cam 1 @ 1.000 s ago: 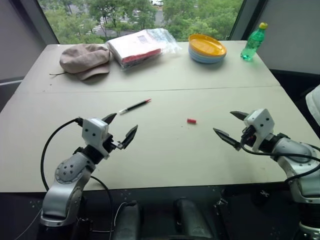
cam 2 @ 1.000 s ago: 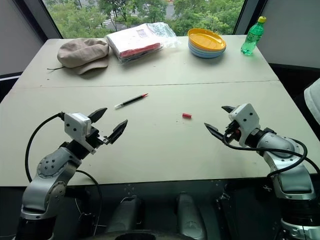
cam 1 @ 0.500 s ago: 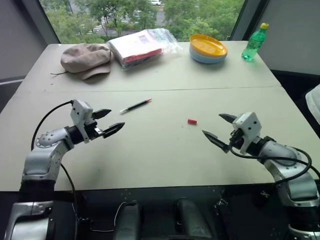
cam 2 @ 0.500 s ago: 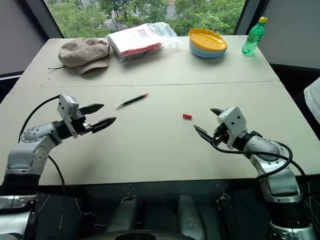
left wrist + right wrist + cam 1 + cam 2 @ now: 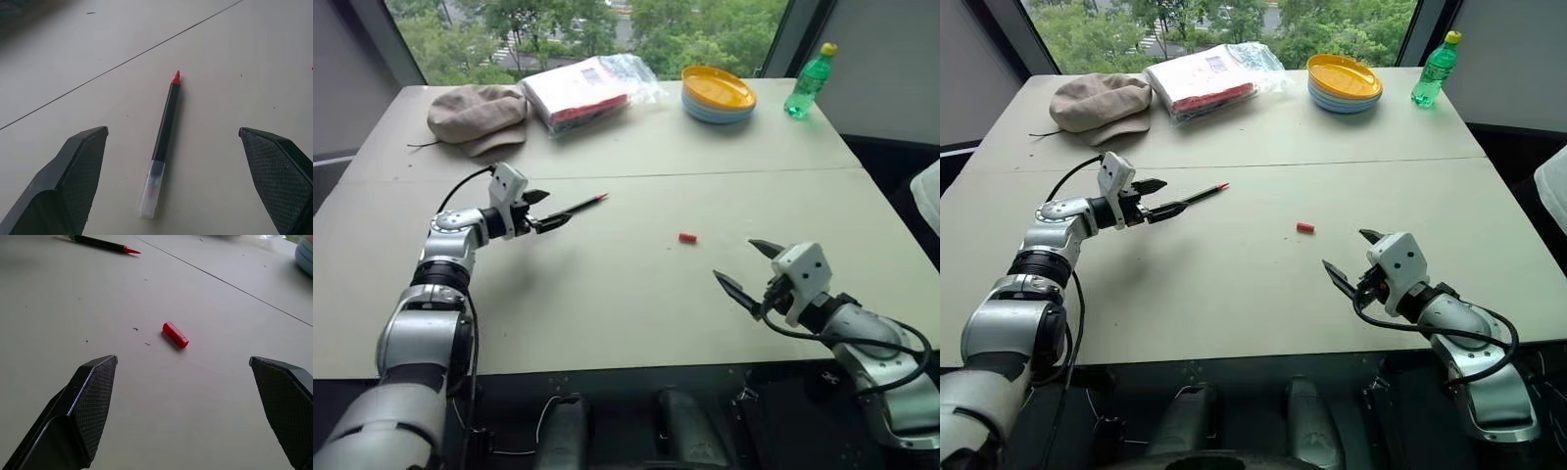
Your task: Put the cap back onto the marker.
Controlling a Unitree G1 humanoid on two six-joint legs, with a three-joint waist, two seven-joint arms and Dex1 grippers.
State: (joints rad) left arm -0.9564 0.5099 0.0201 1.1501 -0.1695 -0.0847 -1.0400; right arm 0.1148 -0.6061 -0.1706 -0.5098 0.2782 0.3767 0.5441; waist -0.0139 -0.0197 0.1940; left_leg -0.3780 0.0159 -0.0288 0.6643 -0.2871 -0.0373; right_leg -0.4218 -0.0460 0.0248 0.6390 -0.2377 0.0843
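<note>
Marker (image 5: 164, 142): lies ahead of the left pincer (image 5: 544, 210), long axis running away from it, pale end nearest.
Cap (image 5: 175, 334): ahead of the right pincer (image 5: 756, 269), apart.
Pincers: both wide open, empty.

No text, label, brand or number is showing clearly enough to be read. The plastic-wrapped packet (image 5: 587, 88), lying at about twelve o'clock on the far part of the table (image 5: 636, 294), is carrying a small pale label with print on it, but the print is showing too small to make out. The green bottle (image 5: 808, 83), standing at about two o'clock, is wearing no wording that can be read either.
</note>
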